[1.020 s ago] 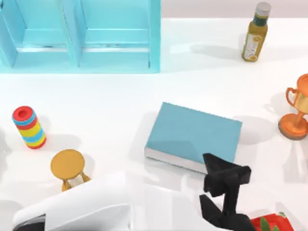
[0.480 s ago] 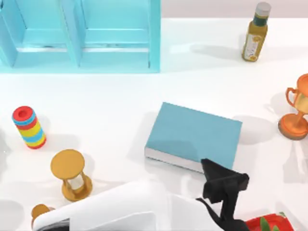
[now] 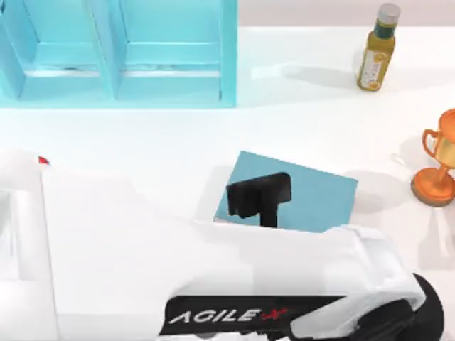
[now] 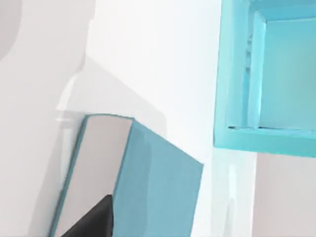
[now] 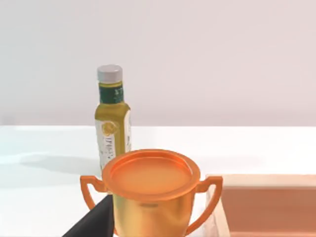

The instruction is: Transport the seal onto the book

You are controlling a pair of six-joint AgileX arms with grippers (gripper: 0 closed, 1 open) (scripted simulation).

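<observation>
One left gripper (image 3: 259, 195) over teal book (image 3: 313, 199), bottle (image 3: 377, 50) beyond

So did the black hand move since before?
Yes. The left hand was off the near edge of the book; now it is above the book's teal cover.

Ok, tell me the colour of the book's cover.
Plain teal-blue; the book shows best in the top view.
</observation>
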